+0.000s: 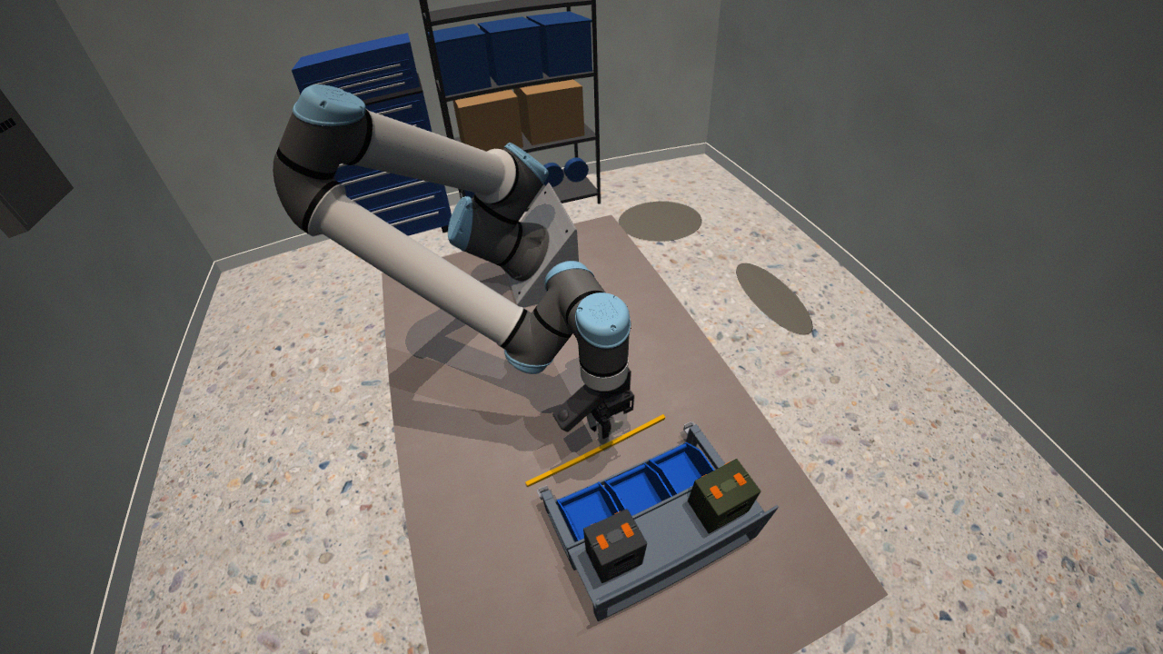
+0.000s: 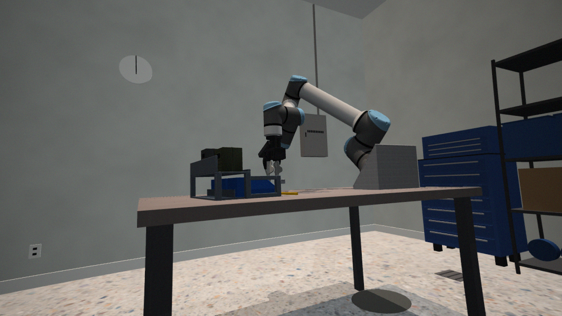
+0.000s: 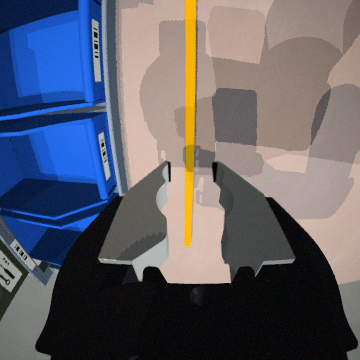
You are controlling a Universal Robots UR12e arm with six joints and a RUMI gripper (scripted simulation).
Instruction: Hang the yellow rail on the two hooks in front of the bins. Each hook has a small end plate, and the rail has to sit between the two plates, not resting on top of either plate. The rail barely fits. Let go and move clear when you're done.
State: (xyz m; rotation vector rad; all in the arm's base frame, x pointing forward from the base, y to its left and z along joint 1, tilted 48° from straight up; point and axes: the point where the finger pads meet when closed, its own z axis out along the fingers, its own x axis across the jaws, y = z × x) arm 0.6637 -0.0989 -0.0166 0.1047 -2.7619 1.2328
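Observation:
The yellow rail [image 1: 569, 464] [image 2: 290, 192] [image 3: 190, 75] lies flat on the brown table [image 1: 455, 504], a little in front of the grey rack [image 1: 674, 546] and parallel to its row of blue bins [image 1: 638, 488] [image 3: 55, 150]. My gripper [image 1: 603, 435] [image 2: 273, 171] [image 3: 191, 163] hangs above the rail near its middle, well clear of the table. Its fingers stand a small gap apart with nothing between them; in the wrist view the rail runs down the middle of that gap, far below. One small hook [image 2: 282, 181] sticks out of the rack's front at bin height.
A black case [image 1: 615, 543] and a green case [image 1: 724, 491] stand on the rack's upper shelf behind the bins. The arm's grey pedestal [image 2: 387, 166] is at the table's far end. Shelving and blue drawer cabinets stand against the back wall.

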